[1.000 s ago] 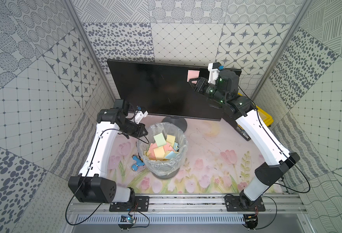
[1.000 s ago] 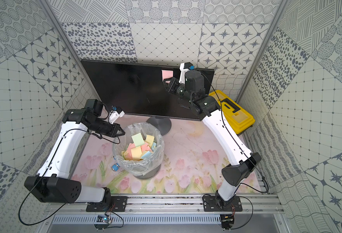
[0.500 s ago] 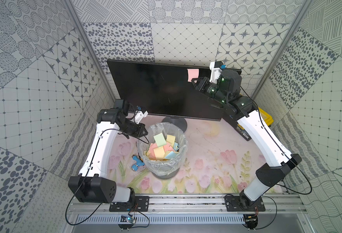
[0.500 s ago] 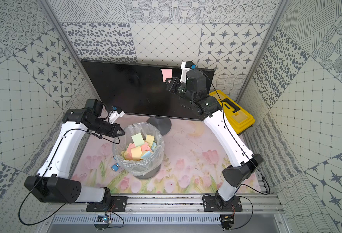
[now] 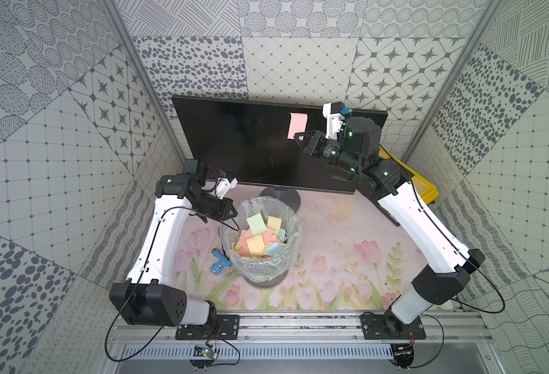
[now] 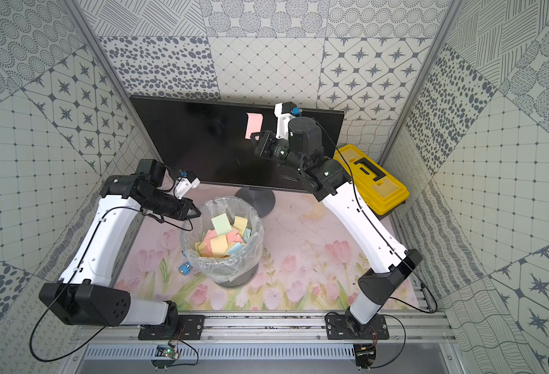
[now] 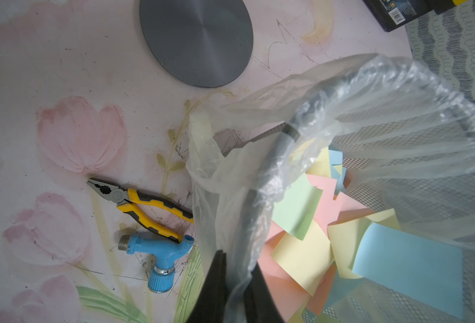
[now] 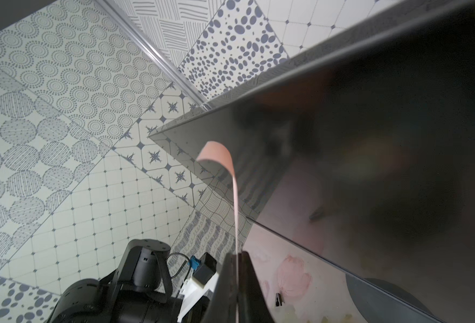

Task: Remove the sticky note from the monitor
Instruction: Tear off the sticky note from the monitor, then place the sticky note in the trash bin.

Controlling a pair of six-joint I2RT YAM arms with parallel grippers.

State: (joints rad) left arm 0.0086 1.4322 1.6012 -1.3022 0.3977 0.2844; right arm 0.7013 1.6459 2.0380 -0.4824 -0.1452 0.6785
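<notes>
Action up close first: the bin (image 5: pixel 266 281) stands at the centre of the floral surface (image 5: pixel 331 259), lined with a clear plastic liner (image 7: pixel 230 181) and heaped with green, yellow, pink and blue paper notes (image 5: pixel 257 225). At the bin's 10 o'clock rim sits the left gripper (image 5: pixel 232 212), jaws closed. The left wrist view shows the liner bunched between its fingers (image 7: pixel 216 279) — that's a pinch on the plastic.

Down at the bin's 8 o'clock, a blue tap fitting (image 7: pixel 158 254) lies flat on the surface, right against the yellow-handled pliers (image 7: pixel 141 204).

Moving back now. At the bin's 12 o'clock is the round dark grey foot (image 7: pixel 197 42), just beside the liner. Above it the monitor (image 5: pixel 240 139) stands upright across the back, its screen dark.

And here's the task's thing: the pink sticky note (image 5: pixel 297 124) is off the screen, held up in front of it at about 1 o'clock, near the top edge. The right gripper (image 5: pixel 297 137) is at the note's lower edge, clamped on it. In the right wrist view the sheet runs edge-on out from between the closed jaws and curls over at its far end, free of the glass.

Furthest right, at 2 o'clock behind the right arm, a yellow toolbox (image 6: pixel 373 181) sits by the monitor's end.
</notes>
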